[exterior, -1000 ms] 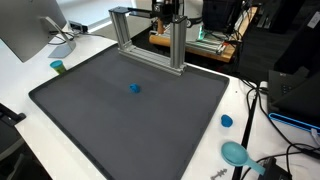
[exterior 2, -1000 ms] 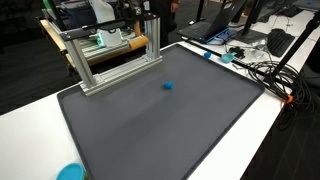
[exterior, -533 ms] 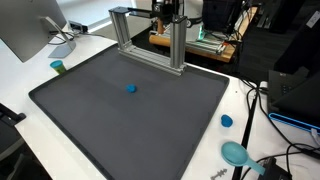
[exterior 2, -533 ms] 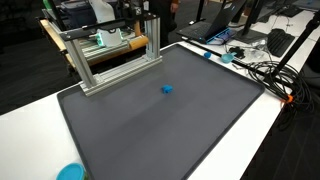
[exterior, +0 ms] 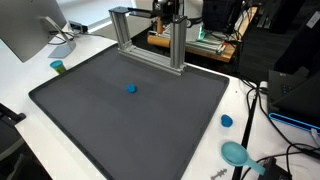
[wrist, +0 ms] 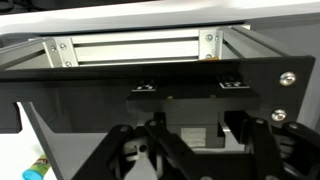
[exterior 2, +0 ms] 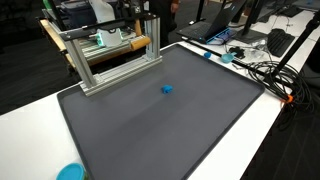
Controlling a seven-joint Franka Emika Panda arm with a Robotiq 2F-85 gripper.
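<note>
A small blue object [exterior: 130, 88] [exterior 2: 166, 89] lies alone on the dark mat [exterior: 120, 130] [exterior 2: 150, 130], in front of an aluminium frame [exterior: 150, 40] [exterior 2: 110, 55] at the mat's back edge. In the wrist view my gripper [wrist: 198, 140] shows only as dark linkage bars low in the picture. It faces the frame's pale rails [wrist: 140, 50] and a dark panel [wrist: 150, 85] at close range. A pale grey block [wrist: 198, 135] shows between the bars; whether it is held or stands behind them is unclear. The fingertips are hidden. The gripper is far from the blue object.
On the white table beside the mat lie a blue disc [exterior: 227, 121], a teal round thing [exterior: 236, 153] [exterior 2: 69, 172] and a small green cup [exterior: 58, 67]. A monitor [exterior: 30, 30] stands at one corner. Cables [exterior: 262, 100] [exterior 2: 265, 70] crowd another side.
The small blue object has shifted a little across the mat, then come to rest. Nothing else has visibly moved.
</note>
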